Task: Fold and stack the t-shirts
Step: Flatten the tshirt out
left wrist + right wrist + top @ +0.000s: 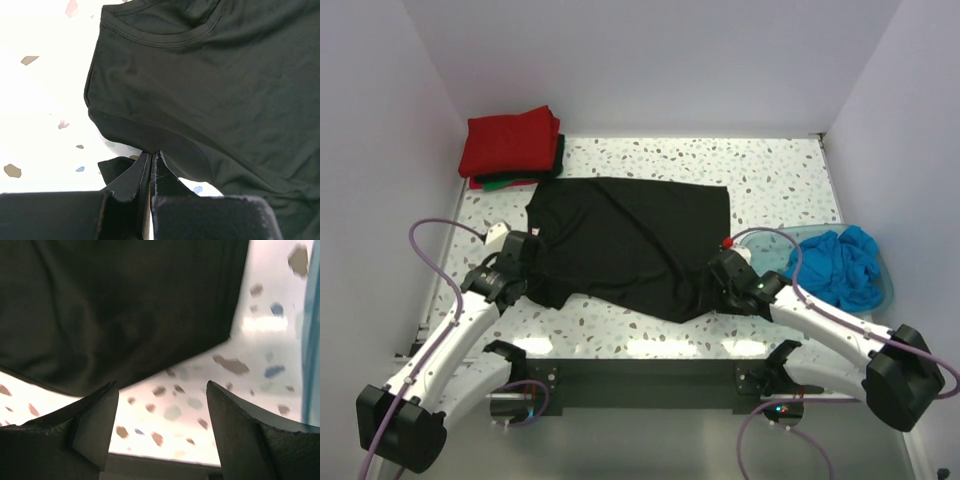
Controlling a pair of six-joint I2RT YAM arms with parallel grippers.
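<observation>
The top external view looks steeply down from above and behind, taking in the whole white speckled table [780, 180], its near edge toward the frame's bottom. The left wrist view sits very close, looking past the left gripper [151, 154] at bottom centre. The right wrist view, equally close, looks past the right gripper [161, 386] along the bottom edge. All three share the spread black fabric t-shirt [630, 240].

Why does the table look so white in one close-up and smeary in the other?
Left wrist view: the table is overexposed to near white beside the black t-shirt, whose collar seam is sharp. Right wrist view: the speckles are blurred, with a glare patch. Top view: even light, soft shadows.
</observation>
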